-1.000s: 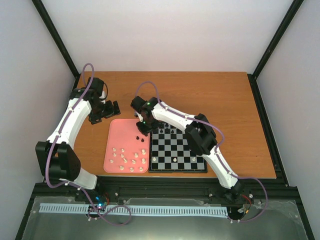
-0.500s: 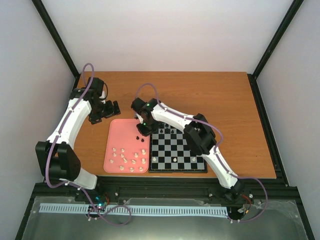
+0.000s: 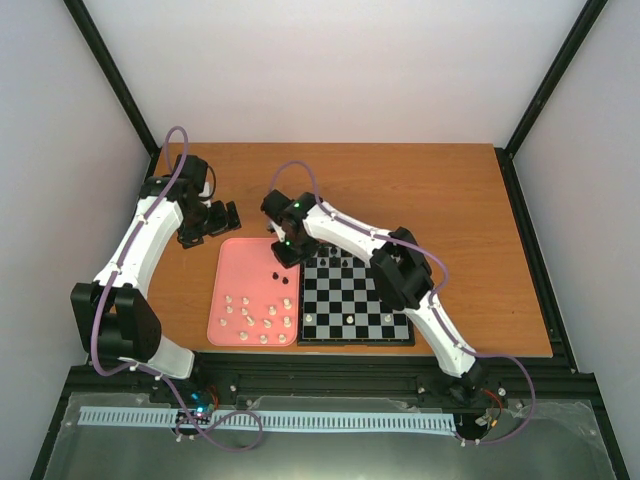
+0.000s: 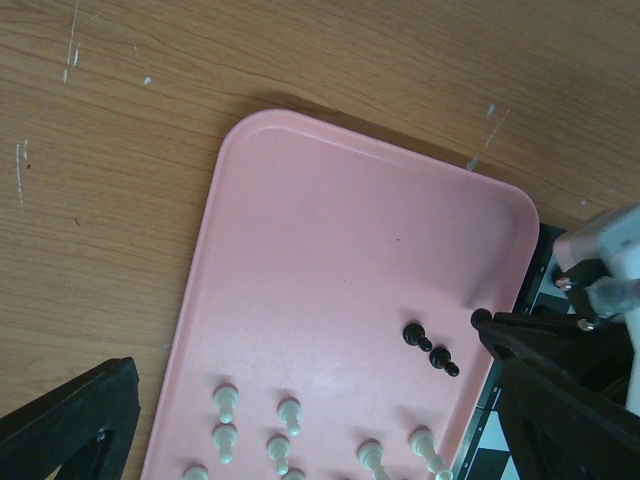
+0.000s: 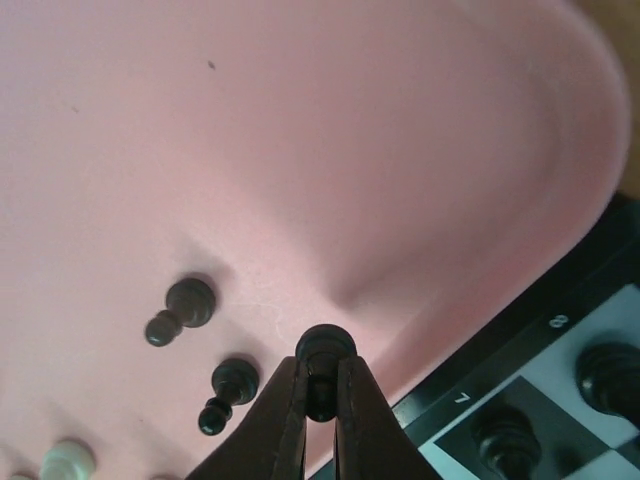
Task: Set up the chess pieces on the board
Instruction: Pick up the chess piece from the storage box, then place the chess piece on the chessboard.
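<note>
**Right claw shuts on a black piece at the tray's edge**

Over the last second the right claw (image 5: 322, 388) has drawn its jaws together, while the arm has barely shifted. The jaws now stand narrow, pinching a single black piece (image 5: 325, 346) whose round base shows just past the fingertips. We cannot tell whether its foot has left the pink tray (image 5: 400, 150) underneath.

Just beside the claw, on the side away from the board, two more black pieces (image 5: 182, 308) stand upright on the tray. The cream pieces (image 3: 255, 315) are scattered further off, nearer the arm bases. On the claw's other side, past the tray's raised rim, the board (image 3: 372, 322) begins. Its nearest squares already carry black men (image 5: 608, 372).

The left claw (image 3: 210, 222) hangs wide over the worktop (image 3: 420, 190), well apart from the right claw, holding nothing.

We judge the step in hand to be the pick-up of one black man, with most of the set not yet placed. The next move calls for a straight lift high enough to clear the rim. A short carry across to a free square in black's rows follows, without knocking the men already standing there. The piece must go down upright before the jaws part. The grip is tiny, so a tilt or a slip is the risk.
</note>
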Controlling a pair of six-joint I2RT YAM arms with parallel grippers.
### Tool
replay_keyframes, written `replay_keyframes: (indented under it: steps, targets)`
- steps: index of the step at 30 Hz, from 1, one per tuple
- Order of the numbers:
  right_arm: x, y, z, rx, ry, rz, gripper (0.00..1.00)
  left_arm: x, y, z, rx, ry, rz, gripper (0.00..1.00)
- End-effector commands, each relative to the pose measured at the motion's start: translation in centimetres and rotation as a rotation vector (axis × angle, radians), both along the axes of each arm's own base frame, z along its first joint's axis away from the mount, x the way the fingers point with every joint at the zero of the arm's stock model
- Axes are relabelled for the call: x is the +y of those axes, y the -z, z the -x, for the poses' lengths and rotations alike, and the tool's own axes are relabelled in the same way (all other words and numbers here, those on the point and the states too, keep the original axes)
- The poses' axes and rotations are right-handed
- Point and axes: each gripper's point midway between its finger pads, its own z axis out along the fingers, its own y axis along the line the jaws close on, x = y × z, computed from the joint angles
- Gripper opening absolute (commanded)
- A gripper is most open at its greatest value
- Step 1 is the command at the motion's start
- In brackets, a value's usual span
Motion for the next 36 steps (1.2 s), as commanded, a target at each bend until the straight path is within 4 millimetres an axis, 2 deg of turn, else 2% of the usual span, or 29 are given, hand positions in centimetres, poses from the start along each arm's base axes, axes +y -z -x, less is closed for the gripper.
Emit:
replay_keyframes:
  steps: [1,5,8,13,17,20,26,36]
  targets:
    - [-0.1,-6.5,-2.0,-0.099,0.037,-0.091,0.03,-0.1,-1.3,-1.1,-0.05,-0.004,0.019,1.0]
    - [-2.6,-10.4,-3.2,-0.132,0.11,-0.123,0.03,-0.1,-1.3,-1.2,-0.048,0.007,0.019,1.0]
    - [-6.0,-11.7,-3.9,-0.174,0.177,-0.091,0.03,-0.2,-1.3,-1.4,-0.046,0.014,0.018,1.0]
    - [-12.9,-10.9,-4.0,-0.149,0.311,-0.046,0.03,-0.4,-1.2,-1.6,-0.042,0.021,0.028,1.0]
    - [-16.7,-9.2,-3.0,-0.116,0.362,-0.018,0.03,-0.5,-1.0,-1.8,-0.037,0.025,0.033,1.0]
    - [-17.9,-7.3,-1.9,-0.078,0.353,0.012,0.03,-0.5,-0.9,-2.0,-0.033,0.025,0.032,1.0]
    - [-17.9,-4.6,-1.9,-0.031,0.358,0.012,0.03,-0.5,-0.8,-2.4,-0.029,0.021,0.03,1.0]
    - [-17.6,-2.3,-2.3,-0.001,0.34,0.04,0.03,-0.4,-0.4,-2.4,-0.013,0.015,0.022,1.0]
